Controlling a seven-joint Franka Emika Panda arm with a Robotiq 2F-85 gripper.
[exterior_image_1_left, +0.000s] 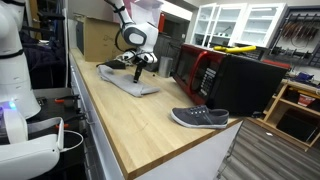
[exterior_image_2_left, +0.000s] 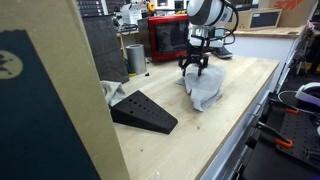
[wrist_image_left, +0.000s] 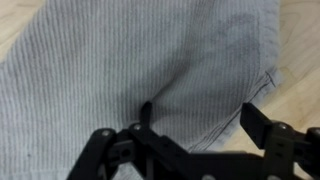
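Cloth (wrist_image_left: 130, 70), grey and ribbed, lies on the desk (exterior_image_2_left: 245, 115) right under the gripper (wrist_image_left: 175, 122). Gripper jaws are spread wide with nothing between them, tips just above the fabric; can't tell if they touch. Black wedge (exterior_image_2_left: 145, 112) is near the gripper, beside the cloth. Shoe (exterior_image_1_left: 200, 118) is well away from the gripper, same desk.

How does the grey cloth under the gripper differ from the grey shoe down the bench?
The cloth lies flat and limp, while the shoe keeps its moulded shape and stands on its pale sole. The cloth sits right beneath the gripper, and the shoe lies apart, farther along. Both are grey and rest on the wooden bench.
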